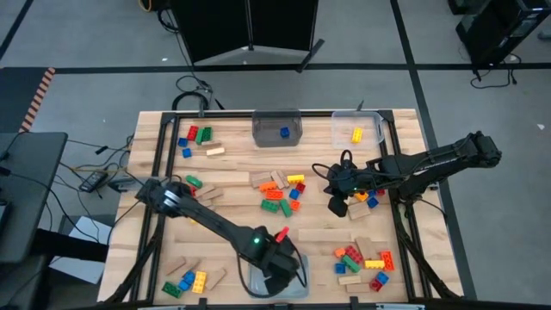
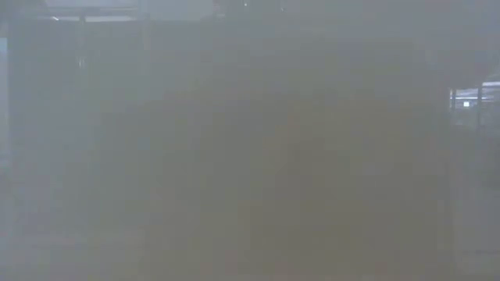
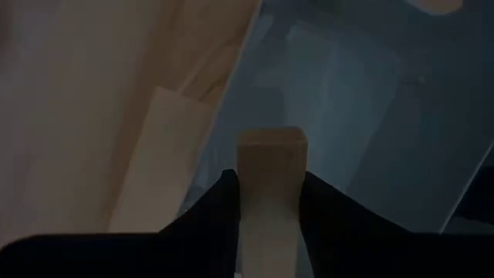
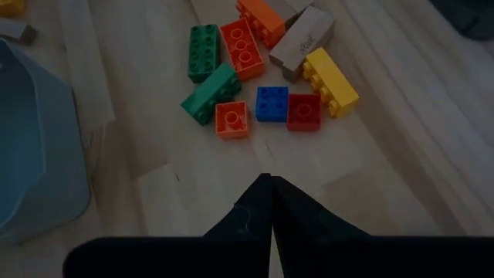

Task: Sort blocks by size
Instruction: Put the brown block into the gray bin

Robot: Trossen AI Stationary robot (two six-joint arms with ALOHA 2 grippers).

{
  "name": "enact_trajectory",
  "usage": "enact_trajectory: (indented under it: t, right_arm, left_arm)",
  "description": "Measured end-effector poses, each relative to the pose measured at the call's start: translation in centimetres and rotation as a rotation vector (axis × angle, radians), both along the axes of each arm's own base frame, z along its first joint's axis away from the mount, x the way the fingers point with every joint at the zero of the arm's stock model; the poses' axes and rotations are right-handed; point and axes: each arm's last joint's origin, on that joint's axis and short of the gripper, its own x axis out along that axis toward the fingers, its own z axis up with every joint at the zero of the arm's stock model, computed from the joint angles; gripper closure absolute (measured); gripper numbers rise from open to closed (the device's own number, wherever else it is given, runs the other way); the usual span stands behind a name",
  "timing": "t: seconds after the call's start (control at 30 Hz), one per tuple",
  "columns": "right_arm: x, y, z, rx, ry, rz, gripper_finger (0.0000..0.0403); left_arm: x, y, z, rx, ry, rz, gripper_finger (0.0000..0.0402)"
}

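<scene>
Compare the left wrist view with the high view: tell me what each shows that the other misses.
Only the left wrist view shows the tan wooden block between the left hand's fingers, over the clear bin's floor. Only the high view shows the whole table, the scattered brick piles, two far bins, and the right hand near the table's middle. Both show the near bin on the light wooden tabletop.

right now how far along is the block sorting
Barely started: one blue brick and one yellow brick sit in the far bins. The left gripper holds a tan wooden block over the near bin. The piles remain; the right gripper waits, shut.
</scene>
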Motion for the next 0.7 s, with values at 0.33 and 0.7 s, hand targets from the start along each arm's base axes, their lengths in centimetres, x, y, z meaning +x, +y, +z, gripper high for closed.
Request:
enact_trajectory:
  t: [0.33, 0.7]
  right_arm:
    - [0.0, 0.0, 0.0, -0.01, 0.001, 0.014, 0.0382]
    - [0.1, 0.0, 0.0, -0.008, -0.007, 0.012, 0.0382]
  left_arm:
    - [-0.1, 0.2, 0.0, 0.018, 0.008, 0.005, 0.0164]
    - [-2.4, 1.9, 1.8, 0.199, 0.113, 0.038, 0.0177]
